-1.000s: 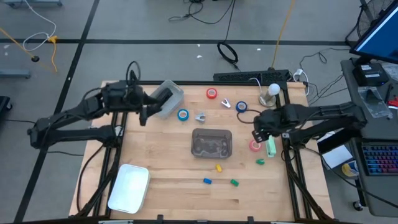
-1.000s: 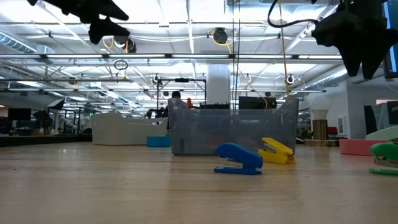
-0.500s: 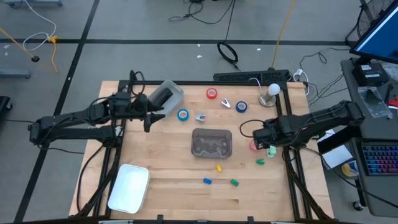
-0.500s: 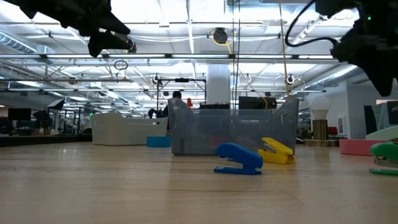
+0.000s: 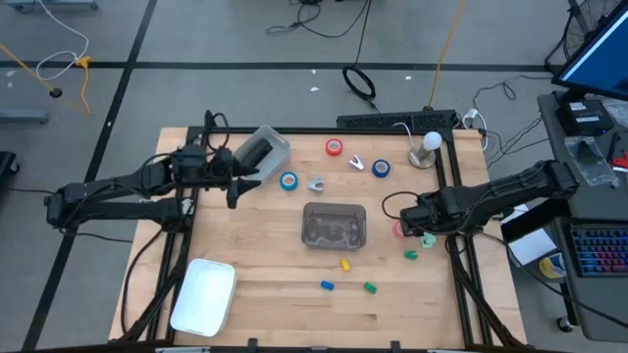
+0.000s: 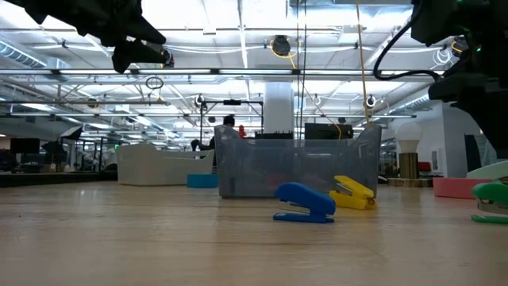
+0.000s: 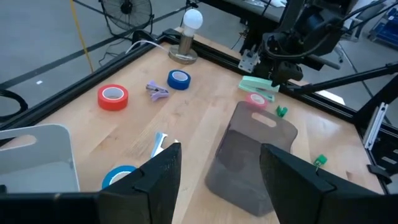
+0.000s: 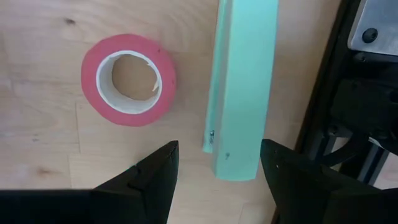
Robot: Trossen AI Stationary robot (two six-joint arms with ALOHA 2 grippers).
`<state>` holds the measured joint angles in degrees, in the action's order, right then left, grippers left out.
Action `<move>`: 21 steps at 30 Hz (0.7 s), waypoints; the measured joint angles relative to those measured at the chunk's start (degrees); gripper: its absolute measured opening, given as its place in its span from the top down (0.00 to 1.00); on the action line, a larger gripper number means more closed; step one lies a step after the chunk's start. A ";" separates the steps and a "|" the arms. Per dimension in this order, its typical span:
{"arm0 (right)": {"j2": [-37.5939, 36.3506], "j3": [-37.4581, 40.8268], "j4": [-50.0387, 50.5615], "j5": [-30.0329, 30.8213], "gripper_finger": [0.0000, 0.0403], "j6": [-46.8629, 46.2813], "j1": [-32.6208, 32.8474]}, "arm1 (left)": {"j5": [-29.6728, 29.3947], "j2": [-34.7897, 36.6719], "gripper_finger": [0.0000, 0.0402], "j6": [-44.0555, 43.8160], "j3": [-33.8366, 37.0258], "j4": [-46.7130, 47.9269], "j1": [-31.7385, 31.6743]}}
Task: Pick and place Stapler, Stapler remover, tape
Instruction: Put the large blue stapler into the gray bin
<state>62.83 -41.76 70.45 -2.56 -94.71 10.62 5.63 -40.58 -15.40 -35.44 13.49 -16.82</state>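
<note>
A: Where does the right gripper (image 8: 214, 190) sit?

B: Spread wide and empty, straight above the mint-green stapler (image 8: 241, 87), whose long axis runs away between the fingers; the pink-red tape roll (image 8: 129, 79) lies just beside it, apart. Both lie near the table's right edge, by the clear bin (image 5: 334, 226).

A: And the left gripper (image 7: 221, 180)?

B: Open too, hovering far off by the blue roll (image 5: 288, 181). The right arm is nearer.

A: Counts?

B: Four tape rolls, one large stapler, three or four small coloured staplers.
</note>
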 joint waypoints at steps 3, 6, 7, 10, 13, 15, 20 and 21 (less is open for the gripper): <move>0.00 0.04 0.29 -0.32 0.45 -0.85 0.02 | 0.10 0.00 0.46 -0.02 0.00 0.12 -0.02; 0.00 0.09 0.34 -0.49 0.45 -1.87 0.02 | 0.39 0.00 0.46 0.04 0.00 0.54 0.00; 0.00 0.09 0.36 -0.52 0.45 -2.01 0.02 | 0.39 0.00 0.46 0.04 0.00 0.58 0.00; 0.12 0.11 0.43 -0.56 0.45 -2.89 0.02 | 0.39 0.00 0.46 0.11 -0.02 1.04 0.00; 0.14 0.13 0.48 -0.55 0.45 -3.64 0.02 | 0.39 -0.01 0.46 0.22 -0.02 1.43 -0.01; 0.40 0.15 0.54 -0.57 0.45 -3.64 0.02 | 0.39 0.00 0.46 0.24 -0.02 1.43 0.00; 2.11 0.15 -0.24 -3.28 0.45 -6.80 0.02 | 0.42 0.00 0.46 0.66 -0.02 1.43 0.00; 2.43 0.15 -1.58 -4.15 0.45 -7.50 0.02 | 0.42 -0.02 0.46 0.68 -0.02 1.43 -0.02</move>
<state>65.26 -41.60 68.87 -6.71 -102.21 10.63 6.04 -40.60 -14.72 -35.46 14.92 -16.84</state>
